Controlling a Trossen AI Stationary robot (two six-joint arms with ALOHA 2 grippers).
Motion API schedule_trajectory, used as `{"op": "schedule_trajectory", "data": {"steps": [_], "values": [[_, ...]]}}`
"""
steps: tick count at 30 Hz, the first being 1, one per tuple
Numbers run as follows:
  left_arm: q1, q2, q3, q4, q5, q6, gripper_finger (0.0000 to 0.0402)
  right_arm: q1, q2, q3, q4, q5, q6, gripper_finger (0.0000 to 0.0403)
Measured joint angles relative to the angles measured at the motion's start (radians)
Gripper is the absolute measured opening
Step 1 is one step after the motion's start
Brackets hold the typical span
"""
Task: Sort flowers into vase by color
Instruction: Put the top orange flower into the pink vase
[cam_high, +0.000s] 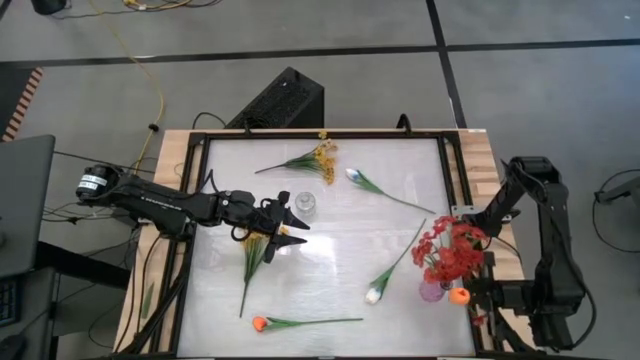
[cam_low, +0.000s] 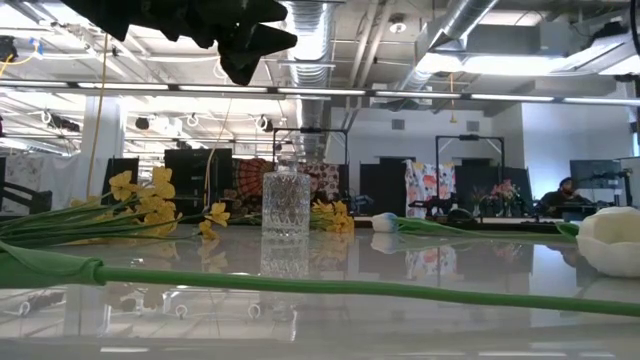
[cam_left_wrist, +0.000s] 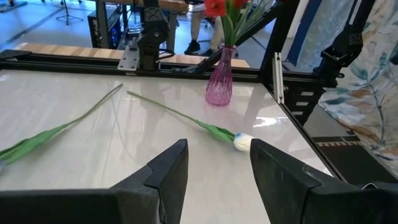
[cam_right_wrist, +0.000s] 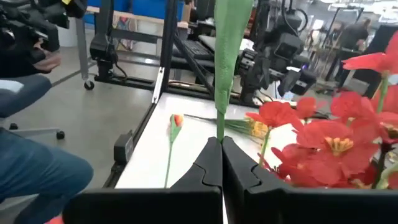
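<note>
Seated person (cam_right_wrist: 31, 130); black case (cam_high: 280, 100)

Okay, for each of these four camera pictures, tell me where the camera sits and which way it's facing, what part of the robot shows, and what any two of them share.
High view: above the table, looking straight down; both arms show, the left tool over a yellow flower.
Low view: at table-top height, looking level past the clear vase into the room; a dark arm hangs overhead.
Left wrist view: faces the purple vase across the table; its open fingers show.
Right wrist view: faces along the table's edge; the right tool grips a green stem.
Shared: high and left wrist views both show the white tulip.
</note>
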Motion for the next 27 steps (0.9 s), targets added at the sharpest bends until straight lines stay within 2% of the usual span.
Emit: {"op": "schedule_trajectory", "data": {"steps": [5, 15, 21, 27], "values": [[0.000, 0.000, 0.000, 0.000, 0.000, 0.000, 0.0162, -0.025, -0.035, 0.000, -0.010, -0.056, 0.000, 0.0018], [0.000, 0.000, 0.000, -0.013, 0.000, 0.000, 0.0162, -0.111, -0.059, 0.000, -0.121, -0.257, 0.080, 0.0018], [0.000, 0.000, 0.000, -0.041, -0.001, 0.000, 0.0162, -0.112, -0.059, 0.000, -0.117, -0.255, 0.115, 0.0018], [0.000, 0.000, 0.000, -0.042, -0.002, 0.000, 0.0162, -0.112, -0.059, 0.000, -0.120, -0.191, 0.180, 0.0018]]}}
